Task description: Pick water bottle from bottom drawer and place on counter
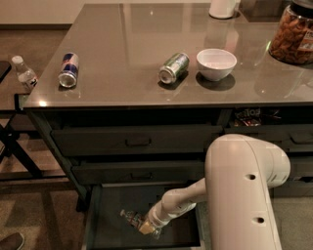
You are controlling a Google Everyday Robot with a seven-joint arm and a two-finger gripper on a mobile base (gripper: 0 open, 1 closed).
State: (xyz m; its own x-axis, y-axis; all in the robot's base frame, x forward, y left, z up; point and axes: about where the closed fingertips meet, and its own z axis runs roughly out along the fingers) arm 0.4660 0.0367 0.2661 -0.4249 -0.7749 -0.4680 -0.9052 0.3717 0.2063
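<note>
Bottom drawer [105, 230] holds the water bottle [128, 217], gripper [146, 226] at its end, hold unclear.

— What can't you make out in the lower middle of the frame?

— The gripper [141, 224] sits low in the dark grey-green bottom drawer [110, 233], against the small clear plastic water bottle [128, 215]. Much of that bottle is hidden behind it.

— And what's covered or cropped?

— The bulky white arm link [242, 195] hides the drawer's back right corner, and the drawer's front runs off the bottom edge. At upper right, your clear snack jar [293, 36] is cut off, and so is the white container [222, 7] at the top.
</note>
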